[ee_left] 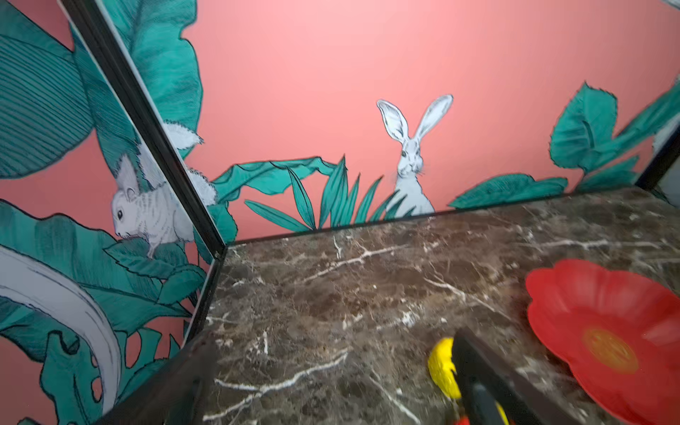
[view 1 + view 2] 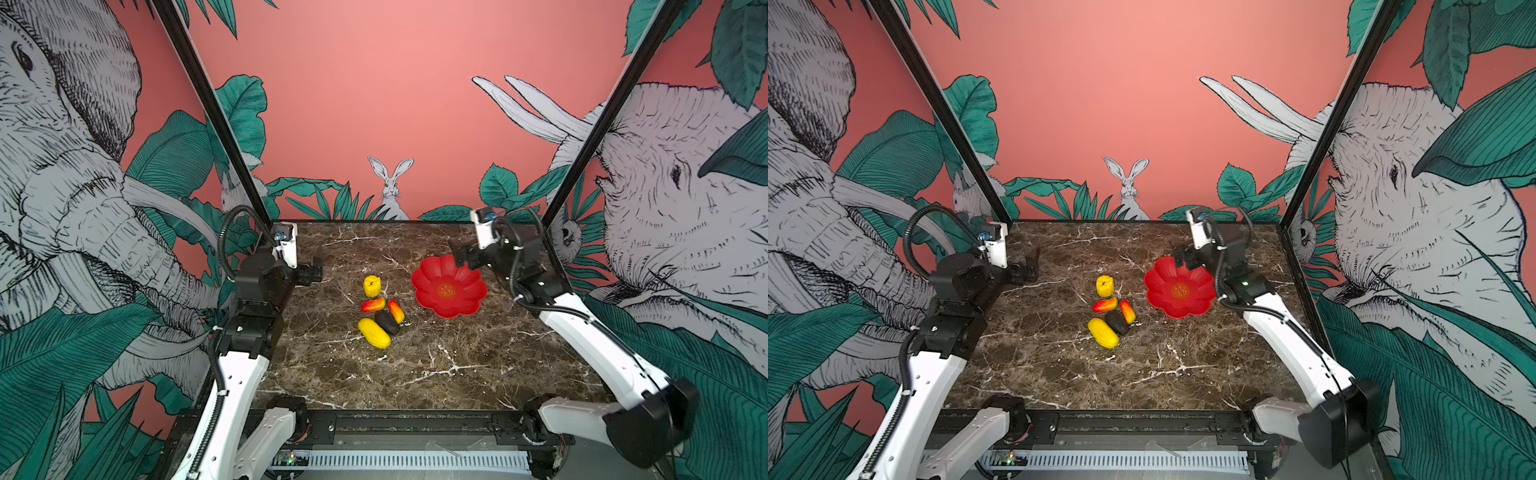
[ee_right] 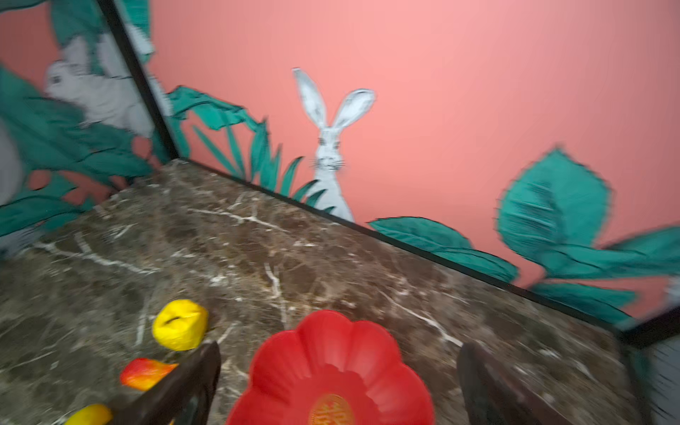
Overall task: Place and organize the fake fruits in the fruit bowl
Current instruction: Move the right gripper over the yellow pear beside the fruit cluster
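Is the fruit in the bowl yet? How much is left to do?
Nothing is done yet: the fruit bowl is empty. The right hand is open by its far rim, the left hand open near the table's far left, both holding nothing. All five fruits lie on the table: round yellow, long yellow, two red-orange, one dark oval.

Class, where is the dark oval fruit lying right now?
In both top views the dark oval fruit lies left of the red bowl and nearer the front, between the long yellow fruit and a red-orange fruit.
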Robot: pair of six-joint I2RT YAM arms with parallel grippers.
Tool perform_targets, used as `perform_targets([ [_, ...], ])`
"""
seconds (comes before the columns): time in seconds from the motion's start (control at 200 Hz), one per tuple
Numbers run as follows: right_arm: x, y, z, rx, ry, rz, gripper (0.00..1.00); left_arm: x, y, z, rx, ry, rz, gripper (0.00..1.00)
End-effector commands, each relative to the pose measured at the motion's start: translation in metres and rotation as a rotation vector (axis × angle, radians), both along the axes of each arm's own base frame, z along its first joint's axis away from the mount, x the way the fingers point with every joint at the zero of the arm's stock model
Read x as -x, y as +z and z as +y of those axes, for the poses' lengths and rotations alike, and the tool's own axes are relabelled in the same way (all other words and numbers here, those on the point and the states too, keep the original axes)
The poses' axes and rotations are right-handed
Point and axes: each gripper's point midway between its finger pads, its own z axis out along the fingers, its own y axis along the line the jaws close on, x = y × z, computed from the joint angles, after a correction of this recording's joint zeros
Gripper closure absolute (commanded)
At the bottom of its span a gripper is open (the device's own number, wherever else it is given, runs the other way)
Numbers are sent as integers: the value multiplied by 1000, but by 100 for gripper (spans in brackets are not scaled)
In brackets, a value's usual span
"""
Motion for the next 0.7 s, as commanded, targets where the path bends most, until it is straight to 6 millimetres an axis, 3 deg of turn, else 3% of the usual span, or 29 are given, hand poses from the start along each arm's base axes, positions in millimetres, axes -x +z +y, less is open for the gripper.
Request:
perform_targets([
  [0.0, 12, -62, 58, 100, 148, 224, 1, 33, -72, -22, -51, -175, 249, 0],
  [0.035, 11, -64, 75, 121, 179, 241, 1, 37, -79, -27, -48, -206, 262, 0],
  [0.05, 9, -76, 83, 142, 192, 268, 1, 39, -82, -29, -45, -219, 270, 0],
  [0.13, 7, -97, 118, 203, 263, 334, 1, 48, -92, -33, -51, -258, 304, 0],
  [0.345, 3, -145, 186, 255, 381, 408, 1, 52, -86, -39, -21, -284, 260, 0],
  [0.51, -6, -175, 215, 249, 407, 453, 1, 50, -91, -33, -34, -254, 276, 0],
  [0.69, -23, -199, 227, 259, 378, 471, 1, 49, -91, -32, -31, -248, 278, 0],
])
